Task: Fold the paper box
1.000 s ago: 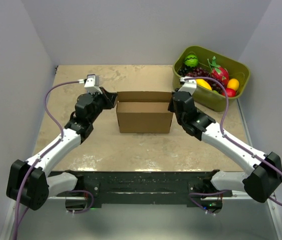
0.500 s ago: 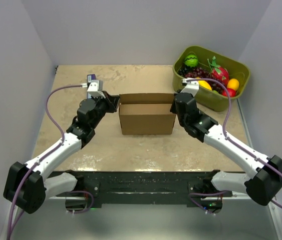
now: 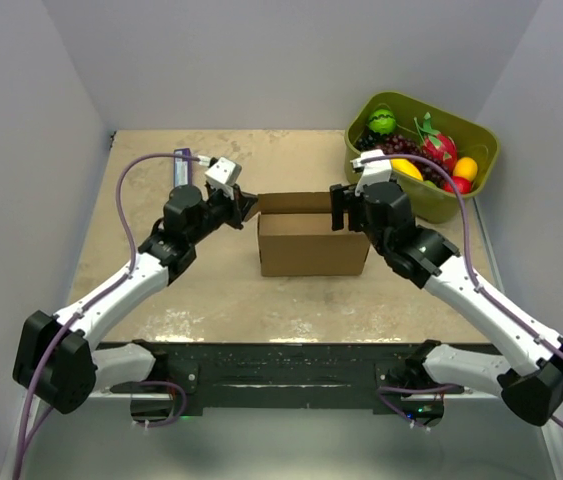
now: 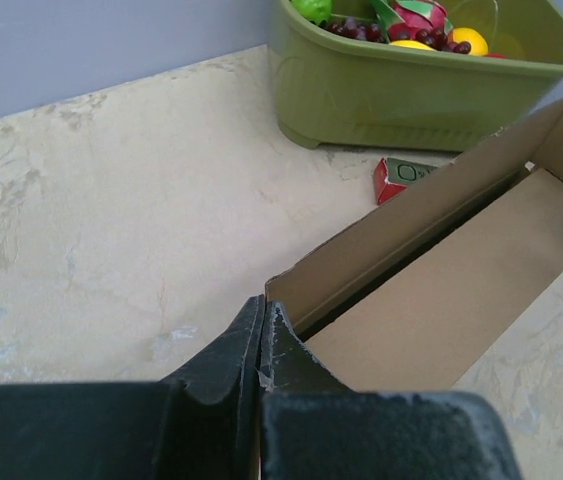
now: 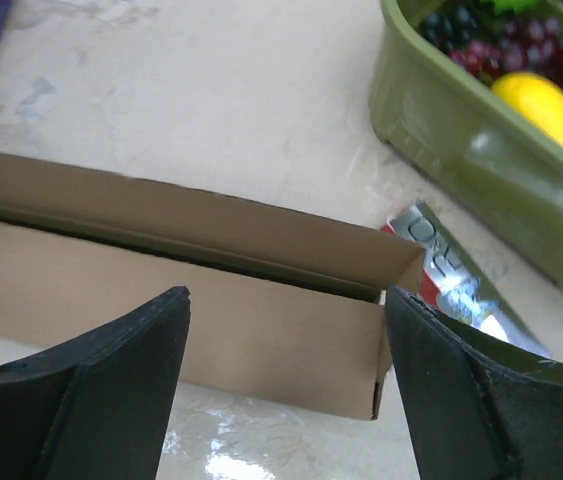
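Observation:
The paper box (image 3: 311,250) stands on the table as a shallow brown cardboard box with its top open. My left gripper (image 3: 248,205) is shut, and its tips (image 4: 261,305) pinch the cardboard at the box's left rear corner (image 4: 291,280). My right gripper (image 3: 345,208) is open at the box's right end. In the right wrist view its two fingers (image 5: 287,292) stand wide apart on either side of the box's front wall (image 5: 211,310), with nothing held.
An olive-green bin (image 3: 461,125) full of fruit stands at the back right. A red and silver packet (image 5: 451,280) lies on the table between the box and the bin. A purple object (image 3: 183,165) lies at the back left.
The box has slid to the right and both arms have moved with it. The right gripper, shut at the box's right end before, has opened. The left gripper stays shut.

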You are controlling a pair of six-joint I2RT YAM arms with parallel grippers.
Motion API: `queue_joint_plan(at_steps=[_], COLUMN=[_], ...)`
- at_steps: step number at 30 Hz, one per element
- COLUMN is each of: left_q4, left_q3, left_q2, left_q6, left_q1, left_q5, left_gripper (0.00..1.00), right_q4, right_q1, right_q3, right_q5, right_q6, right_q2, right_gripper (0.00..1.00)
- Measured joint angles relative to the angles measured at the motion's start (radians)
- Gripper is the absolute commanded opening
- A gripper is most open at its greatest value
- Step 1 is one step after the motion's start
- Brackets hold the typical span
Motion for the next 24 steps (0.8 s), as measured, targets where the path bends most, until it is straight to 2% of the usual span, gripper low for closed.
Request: queue_joint_plan(at_steps=[7,16,20,24], left_q4=[-0.053,-0.156,-0.17,-0.176], left_q3=[0.044,0.047,0.047,0.047], left_q2=[0.031,0.051,0.055,0.056], left_q6=[0.062,0.107,0.11,0.111], left_q1=[-0.002,-0.003,-0.002,-0.002], left_q5=[0.05,0.079,0.08,0.079], left_gripper=[0.0,0.0,0.0,0.0], right_q4=[0.04,0.076,0.073,0.077], right_q1=[0.004,-0.037,-0.095,-0.108], right_q3=[0.122,0.194,0.241,0.246], right_q5=[-0.193,-0.529,-0.595,-0.594], right_q6=[-0.236,-0.533,-0.542,-0.484], right_q2=[0.017,0.266,0.338,0.316], right_gripper=[0.89,0.88,0.88,0.92])
